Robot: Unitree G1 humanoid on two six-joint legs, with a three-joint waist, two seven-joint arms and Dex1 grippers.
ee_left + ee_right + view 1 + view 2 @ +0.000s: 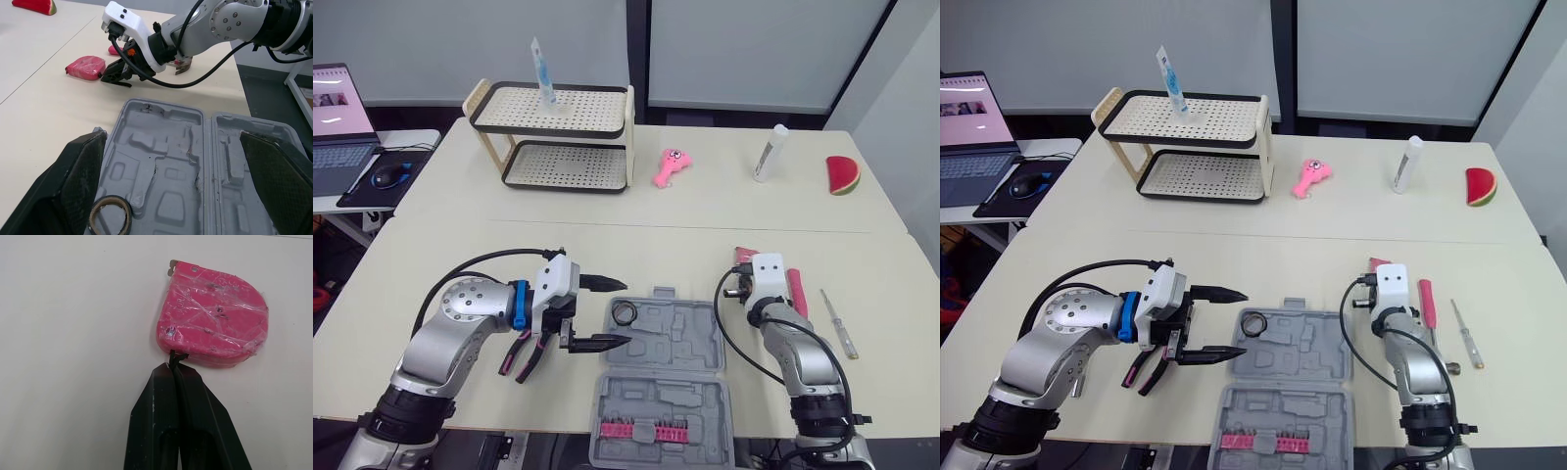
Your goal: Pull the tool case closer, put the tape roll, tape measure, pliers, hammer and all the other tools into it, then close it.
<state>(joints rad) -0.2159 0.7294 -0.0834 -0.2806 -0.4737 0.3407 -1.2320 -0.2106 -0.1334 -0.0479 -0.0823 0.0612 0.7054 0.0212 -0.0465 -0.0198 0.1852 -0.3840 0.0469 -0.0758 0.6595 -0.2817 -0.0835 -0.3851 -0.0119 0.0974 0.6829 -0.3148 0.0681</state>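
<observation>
tape measure [212, 316] flat on table [460, 245], right of open tool case [680, 338]. right gripper [174, 368] pinched closed on its thin black loop [178, 355]. probably light, hard, slick-wrapped; likely to swing from loop. left gripper [626, 311] spread wide at case's left edge.

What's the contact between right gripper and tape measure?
Touching: right wrist view shows the right gripper shut on a black tab at the edge of the pink tape measure.

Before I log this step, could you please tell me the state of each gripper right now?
Left gripper: open, empty, above the tool case.
Right gripper: closed on the tape measure.
</observation>
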